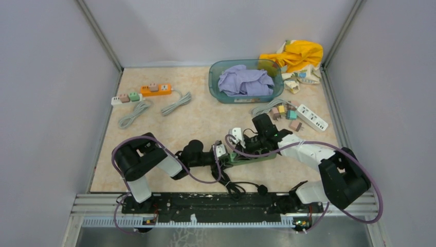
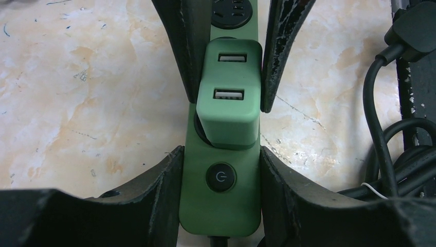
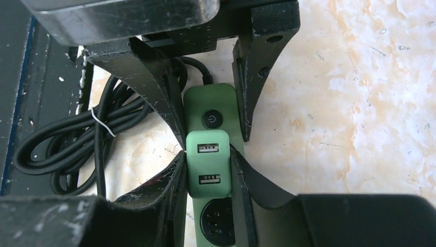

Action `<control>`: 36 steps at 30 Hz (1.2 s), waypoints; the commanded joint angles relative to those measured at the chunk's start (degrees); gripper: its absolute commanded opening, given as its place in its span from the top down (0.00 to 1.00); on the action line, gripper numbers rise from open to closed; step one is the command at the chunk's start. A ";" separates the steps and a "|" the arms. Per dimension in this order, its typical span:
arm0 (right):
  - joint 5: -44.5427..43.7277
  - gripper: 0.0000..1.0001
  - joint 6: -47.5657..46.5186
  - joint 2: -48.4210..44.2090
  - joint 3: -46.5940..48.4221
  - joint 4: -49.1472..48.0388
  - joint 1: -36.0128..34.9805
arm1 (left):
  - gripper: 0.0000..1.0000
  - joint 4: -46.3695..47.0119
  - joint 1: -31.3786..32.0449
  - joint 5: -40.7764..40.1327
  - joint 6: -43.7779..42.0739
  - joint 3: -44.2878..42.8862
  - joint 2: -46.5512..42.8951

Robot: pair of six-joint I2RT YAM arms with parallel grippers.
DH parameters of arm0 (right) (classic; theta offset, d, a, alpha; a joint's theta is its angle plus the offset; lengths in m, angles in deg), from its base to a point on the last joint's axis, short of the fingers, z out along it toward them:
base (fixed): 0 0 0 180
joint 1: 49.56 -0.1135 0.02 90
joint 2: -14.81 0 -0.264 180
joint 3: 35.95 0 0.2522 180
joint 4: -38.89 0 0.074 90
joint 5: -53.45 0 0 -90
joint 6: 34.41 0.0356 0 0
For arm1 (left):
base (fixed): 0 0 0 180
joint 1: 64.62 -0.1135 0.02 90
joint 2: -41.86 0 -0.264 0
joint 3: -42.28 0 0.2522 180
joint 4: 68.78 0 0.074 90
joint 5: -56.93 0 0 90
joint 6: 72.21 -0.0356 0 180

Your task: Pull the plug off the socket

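A dark green power strip (image 1: 258,157) lies on the marble table near the front centre. A light green two-port USB plug (image 2: 229,103) sits in its socket beside the round power button (image 2: 220,178). My left gripper (image 2: 220,180) is shut on the strip's button end, one finger on each long side. My right gripper (image 3: 208,175) is shut on the plug (image 3: 208,163), with its fingers (image 2: 280,51) against the plug's two sides. In the top view both grippers (image 1: 222,153) (image 1: 237,145) meet over the strip and hide most of the plug.
The strip's coiled black cable (image 3: 67,139) lies by the front rail (image 1: 205,203). An orange strip (image 1: 156,89) and a white strip (image 1: 126,98) lie back left. A teal basin (image 1: 215,82) with purple cloth, a yellow cloth (image 1: 298,54), a white strip (image 1: 312,117) and small adapters (image 1: 285,110) are back right.
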 commanded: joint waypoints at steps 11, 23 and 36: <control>1.12 1.00 8.24 -4.24 0.48 -15.19 -1.44 | 0.98 -7.05 0.07 -0.70 0.46 0.62 1.52; 5.49 1.00 -1.59 -5.06 2.14 -5.45 2.17 | 0.98 -7.04 0.10 -0.62 0.32 0.93 1.49; -1.26 1.00 9.17 -4.23 1.25 -15.04 -1.67 | 0.98 -6.95 0.08 -0.53 0.67 0.71 1.80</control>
